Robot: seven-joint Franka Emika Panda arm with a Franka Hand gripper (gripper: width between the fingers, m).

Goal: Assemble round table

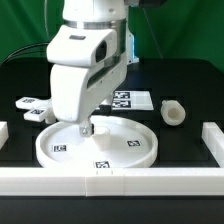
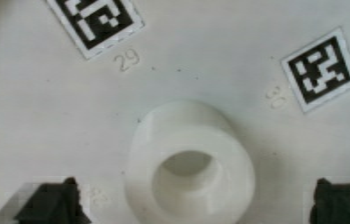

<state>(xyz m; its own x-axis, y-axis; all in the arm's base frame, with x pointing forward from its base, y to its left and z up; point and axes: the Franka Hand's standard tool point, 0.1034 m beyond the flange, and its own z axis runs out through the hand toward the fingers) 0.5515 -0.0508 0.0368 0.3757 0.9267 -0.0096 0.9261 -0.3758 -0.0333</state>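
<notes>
The large white round disc (image 1: 98, 145) lies flat on the black table near the front rail, with tags on its face. My gripper (image 1: 88, 128) hangs straight down over its middle. In the wrist view the disc's raised central socket (image 2: 193, 168) sits between my two black fingertips (image 2: 51, 203), which stand wide apart, so the gripper (image 2: 198, 205) is open and holds nothing. Three tags (image 2: 97, 20) show on the disc face. The thick short cylinder (image 1: 173, 112) lies on its side at the exterior view's right. The cross-shaped piece (image 1: 32, 108) lies partly hidden behind my arm at the exterior view's left.
A long white rail (image 1: 110, 178) runs along the front edge, with short rail ends at both sides (image 1: 213, 137). The marker board (image 1: 130, 100) lies behind the disc, partly hidden by my arm.
</notes>
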